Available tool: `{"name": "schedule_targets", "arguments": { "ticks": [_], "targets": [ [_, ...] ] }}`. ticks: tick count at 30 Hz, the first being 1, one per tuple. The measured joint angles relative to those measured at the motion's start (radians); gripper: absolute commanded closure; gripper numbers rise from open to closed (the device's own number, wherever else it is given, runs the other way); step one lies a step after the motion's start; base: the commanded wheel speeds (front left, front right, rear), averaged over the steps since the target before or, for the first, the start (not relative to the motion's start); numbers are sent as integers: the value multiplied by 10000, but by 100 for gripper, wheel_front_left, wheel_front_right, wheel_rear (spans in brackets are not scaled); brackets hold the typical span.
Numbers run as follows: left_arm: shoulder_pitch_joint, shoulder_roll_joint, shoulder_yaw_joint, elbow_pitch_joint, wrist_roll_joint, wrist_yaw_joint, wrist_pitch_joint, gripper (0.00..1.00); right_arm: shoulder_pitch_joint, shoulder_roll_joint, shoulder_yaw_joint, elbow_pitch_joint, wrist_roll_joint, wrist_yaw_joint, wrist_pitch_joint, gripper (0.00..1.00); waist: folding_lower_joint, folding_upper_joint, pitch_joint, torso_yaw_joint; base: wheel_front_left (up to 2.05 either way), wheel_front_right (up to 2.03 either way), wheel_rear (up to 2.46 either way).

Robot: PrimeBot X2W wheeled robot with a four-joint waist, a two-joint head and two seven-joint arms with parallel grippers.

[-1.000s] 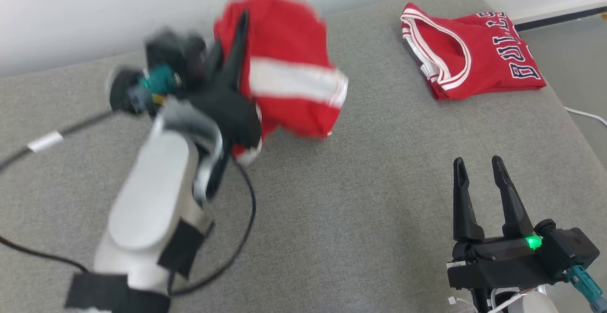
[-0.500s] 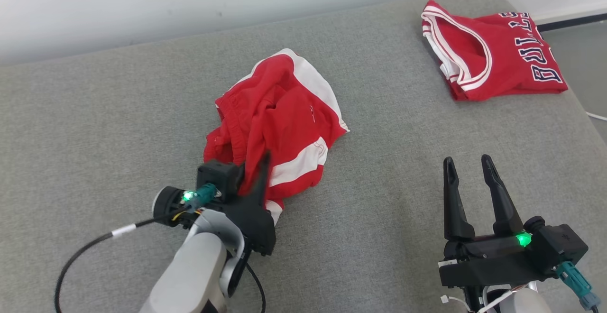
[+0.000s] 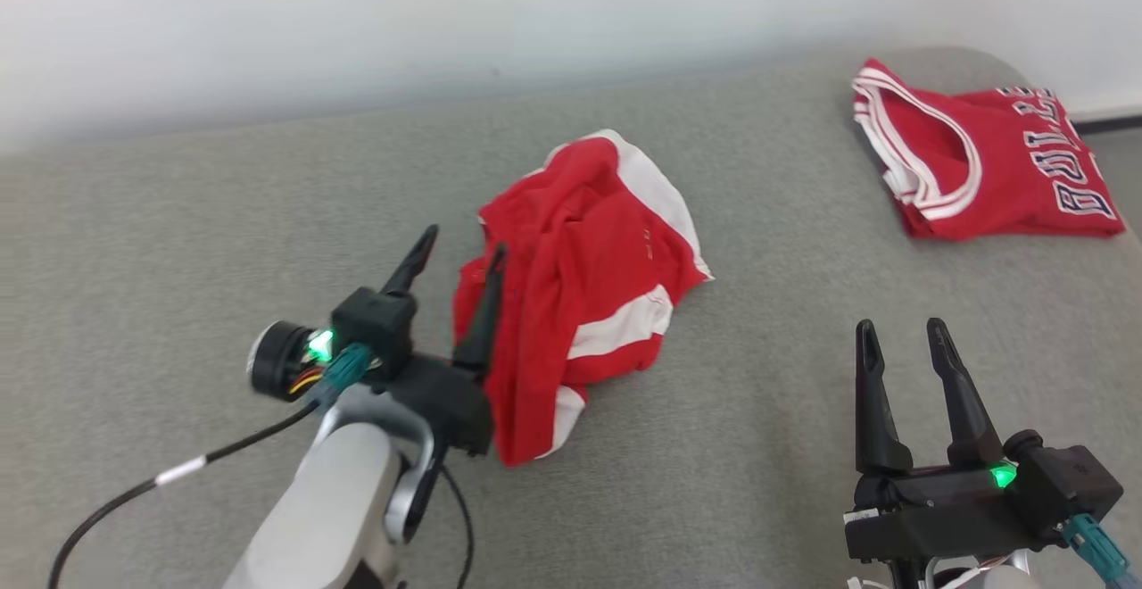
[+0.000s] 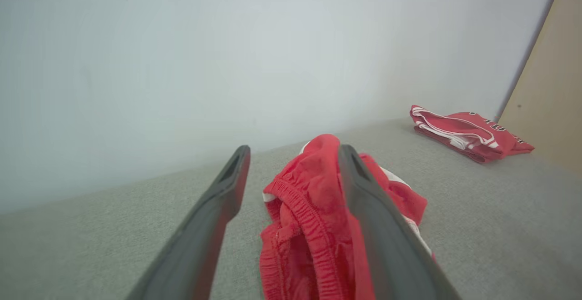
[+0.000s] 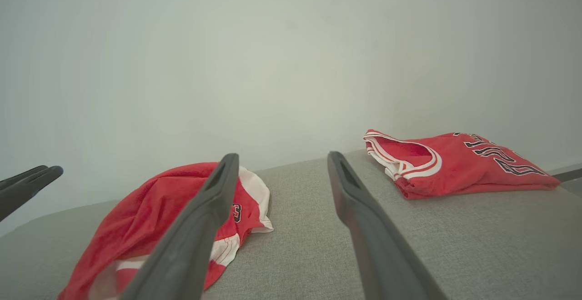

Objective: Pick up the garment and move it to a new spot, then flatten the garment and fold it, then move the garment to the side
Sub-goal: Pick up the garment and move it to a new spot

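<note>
The left gripper (image 3: 461, 250), jaws spread empty, is sitting at the crumpled garment's (image 3: 589, 303) nine o'clock; flattening is likely beginning, needing corner grips.

Grey cushion (image 3: 758, 410): crumpled red shorts (image 3: 589, 303) centre, folded jersey (image 3: 990, 178) far right.

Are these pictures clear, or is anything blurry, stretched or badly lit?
Head view: even, soft light, faint shadows; red shorts and Bulls jersey look slightly blurred. Left wrist view: wide-angle stretch, left gripper's fingers loom large and soft. Right wrist view: same stretch on right gripper's fingers.
</note>
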Motion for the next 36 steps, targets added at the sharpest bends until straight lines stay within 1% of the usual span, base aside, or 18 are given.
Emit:
{"name": "schedule_targets", "arguments": {
  "ticks": [7,13,16,17,18,19,21,26,29,32,36],
  "targets": [
    [1043,857,491,-1057,-56,278,-75,0,201,-77,-113,-36,-44,0,0,0,0,0,-395,605,0,0,0],
    [2365,1707,1210,-2291,-63,704,-119,0,332,-82,-69,-38,-84,0,0,0,-1,0,-758,970,0,0,0],
    [3093,1983,1628,-2963,-61,928,-136,0,453,-82,-94,-52,-86,0,0,0,-1,0,-877,1099,0,0,0],
    [3093,1983,1628,-2963,-61,928,-136,0,453,-82,-94,-52,-86,0,0,0,-1,0,-877,1099,0,0,0],
    [3582,2113,1862,-3352,-54,1083,-136,0,531,-81,-107,-48,-86,0,0,0,-1,0,-937,1164,0,0,0],
    [3582,2113,1862,-3352,-54,1083,-136,0,531,-81,-107,-48,-86,0,0,0,-1,0,-937,1164,0,0,0],
    [4036,2290,2015,-3684,138,1250,-136,0,604,-82,-136,-42,-86,0,0,0,-1,0,-981,1212,0,0,0],
    [5035,2357,2594,-4383,197,1522,-136,0,729,-81,-182,35,-65,0,2,0,-1,0,-1065,1237,0,0,0],
    [5530,2286,2961,-4792,203,1670,-136,0,788,-81,-217,121,8,0,0,0,-2,0,-1117,1223,0,0,0],
    [5950,2098,3208,-5097,295,1703,-136,0,876,-71,-259,215,8,0,0,0,-1,1,-1175,1214,0,0,0],
    [6333,1873,3239,-5202,596,1668,-136,0,1094,-58,-267,439,6,0,0,0,-1,1,-1235,1215,0,0,0]
  ]
}}
